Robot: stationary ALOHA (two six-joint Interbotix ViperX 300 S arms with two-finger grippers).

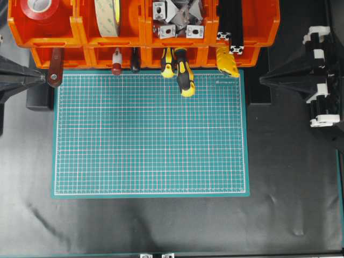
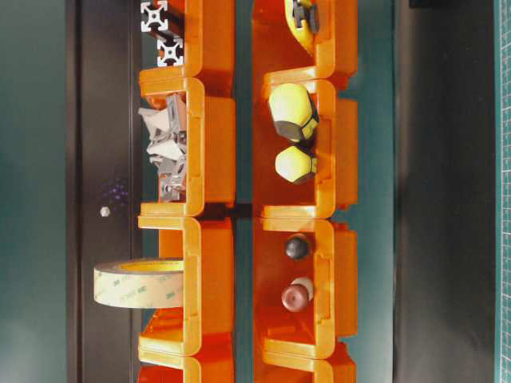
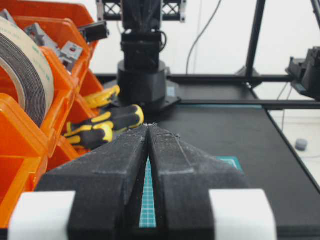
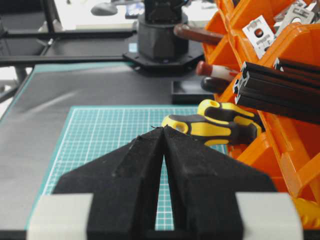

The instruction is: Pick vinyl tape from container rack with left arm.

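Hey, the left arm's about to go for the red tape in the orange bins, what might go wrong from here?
1. The glossy red vinyl tape roll lies in the far-left upper bin of the orange plastic container rack, next to the larger cream-yellow tape roll; the wrong roll might get picked.
2. The left claw is shut, so it must open before reaching in.
3. The brown-handled tool sticks out below that bin and might get bumped.

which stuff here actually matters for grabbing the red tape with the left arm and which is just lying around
Job: vinyl tape; container rack; left gripper, shut.

Lying about: cream tape roll; metal brackets; black extrusions; yellow-black screwdrivers; cutting mat; right gripper.
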